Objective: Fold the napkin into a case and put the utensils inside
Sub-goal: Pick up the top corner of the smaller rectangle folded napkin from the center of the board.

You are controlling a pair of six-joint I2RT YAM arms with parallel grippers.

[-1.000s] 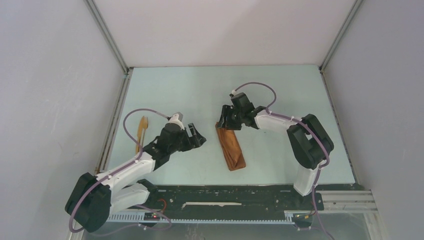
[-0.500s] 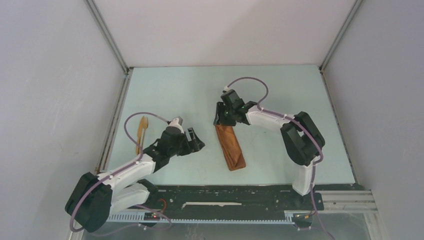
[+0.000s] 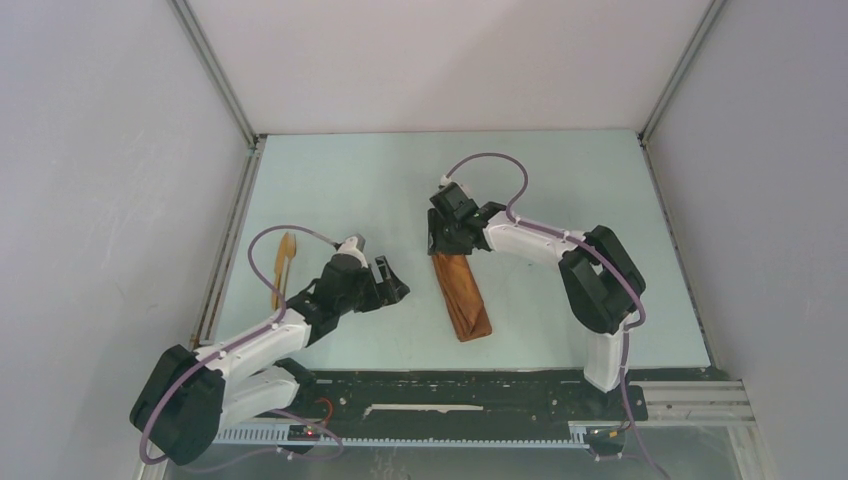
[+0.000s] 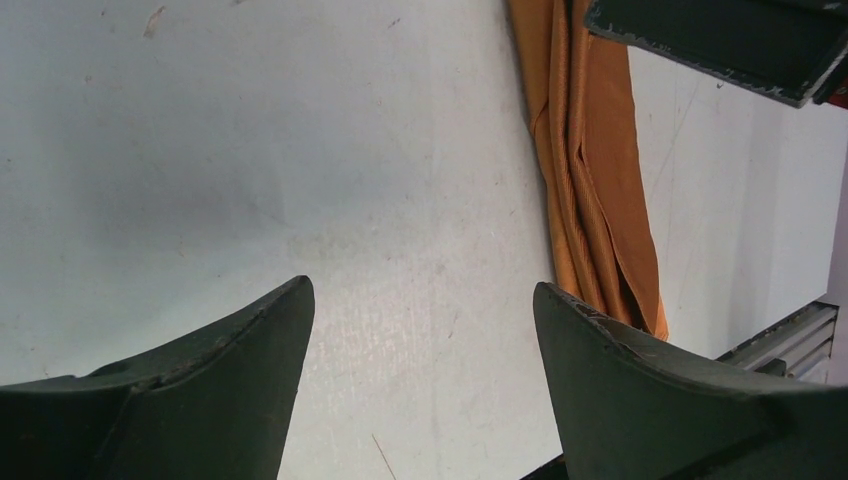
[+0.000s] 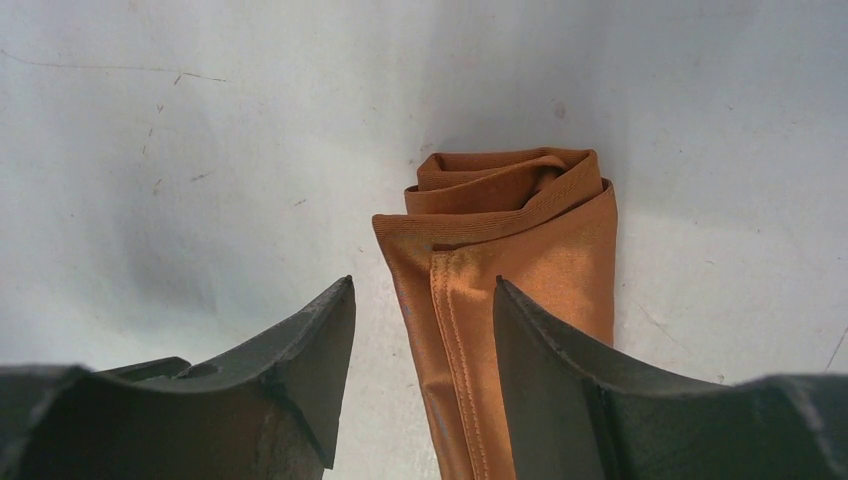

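Two grippers hang over the pale table (image 3: 340, 180). The left gripper (image 3: 396, 283) has its jaws spread wide above bare surface, just beside the case (image 3: 463, 297). The right gripper (image 3: 445, 247) sits at the far end of that narrow rust-orange pouch, jaws parted and astride one long edge, clamping nothing. The wooden utensils (image 3: 283, 266) lie well apart from the case, near the table's left rim.
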